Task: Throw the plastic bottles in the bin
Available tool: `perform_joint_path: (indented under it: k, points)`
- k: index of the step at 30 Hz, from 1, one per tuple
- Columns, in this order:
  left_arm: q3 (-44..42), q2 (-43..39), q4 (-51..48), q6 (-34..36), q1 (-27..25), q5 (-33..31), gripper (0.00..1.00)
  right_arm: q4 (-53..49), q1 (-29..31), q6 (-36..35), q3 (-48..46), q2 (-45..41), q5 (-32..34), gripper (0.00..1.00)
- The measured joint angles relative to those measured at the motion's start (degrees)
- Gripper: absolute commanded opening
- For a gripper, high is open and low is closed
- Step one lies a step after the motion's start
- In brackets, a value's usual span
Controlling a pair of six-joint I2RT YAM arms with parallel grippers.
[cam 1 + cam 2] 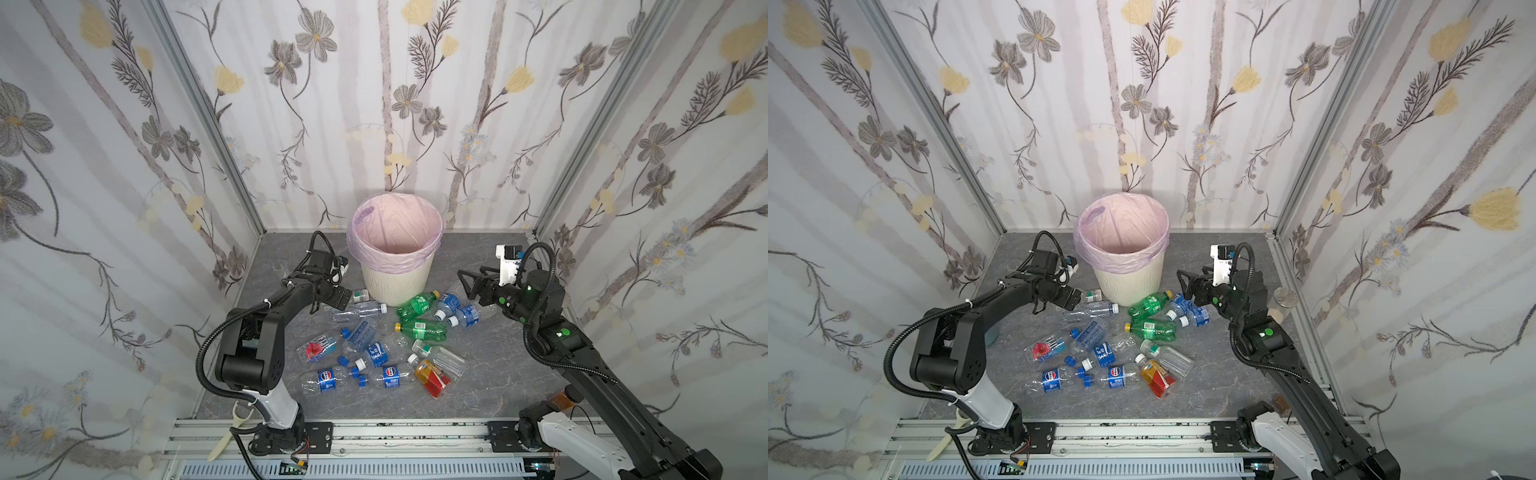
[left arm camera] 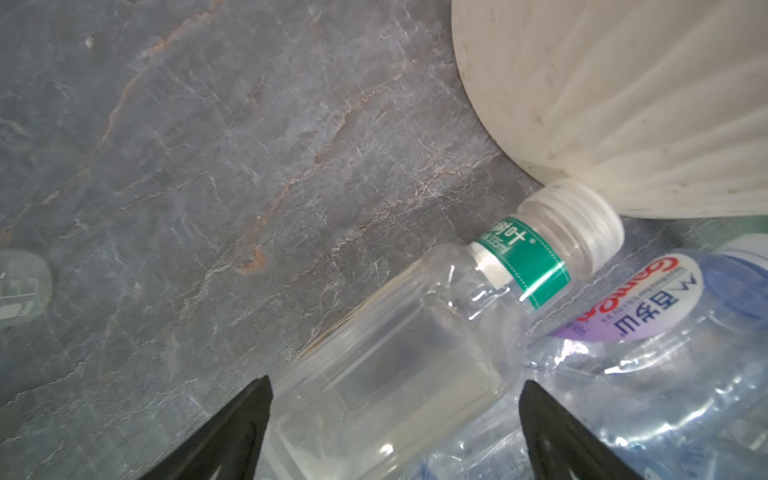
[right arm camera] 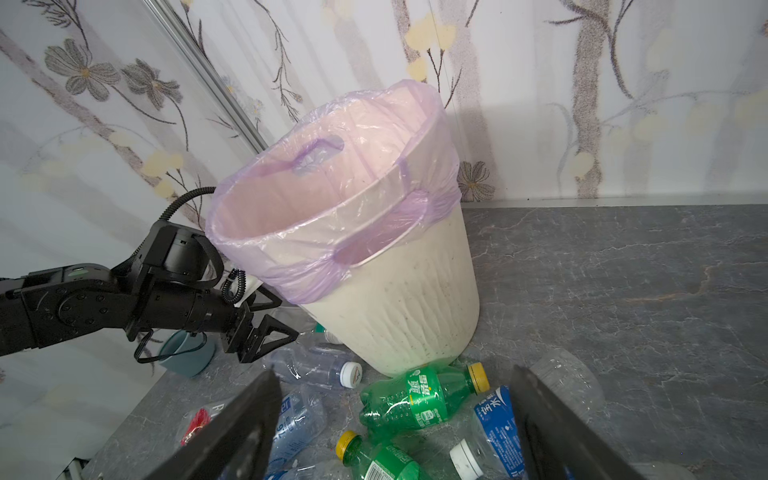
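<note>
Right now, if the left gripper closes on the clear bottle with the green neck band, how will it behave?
Probably light: the clear bottle looks empty, with its cap on. Its thin walls may dent when the left gripper closes. Lying on its side, it might roll.

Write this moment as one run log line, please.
left hand: open over clear bottle | right hand: open, empty, above bottles | bin: no bottle seen inside | table: bottles scattered

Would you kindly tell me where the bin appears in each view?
Top view: bin at centre.
Top view: bin slightly left of centre.
Left wrist: bin, ribbed side only, upper right corner.
Right wrist: whole bin, centre.
Shared landmark: green-banded clear bottle at its foot.
</note>
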Motion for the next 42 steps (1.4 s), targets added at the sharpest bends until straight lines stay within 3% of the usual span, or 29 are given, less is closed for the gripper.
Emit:
perform_joint_path:
  k: [8,18,24,33,42]
  points:
    - [0.39,3.48,-0.52,0.35,-0.02,-0.55,0.94,2.73,-0.24,0.96,-1.64,0.68,-1.81,0.85]
    - [1.51,6.32,-0.63,-0.94,0.00,-2.62,0.66,4.81,-0.31,1.97,-4.79,-0.50,-2.47,0.84]
    - [1.49,5.92,-0.90,-2.99,1.07,-3.89,0.61,4.46,-0.48,1.97,-5.97,-1.07,-0.92,0.83]
    - [0.92,-2.47,-1.01,-9.09,5.84,-3.76,0.59,1.38,-1.42,1.97,-6.34,-2.10,3.72,0.83]
    - [-1.46,-16.85,0.13,-14.95,6.47,-0.90,0.53,-1.40,-1.42,1.68,-6.16,-2.54,7.39,0.81]
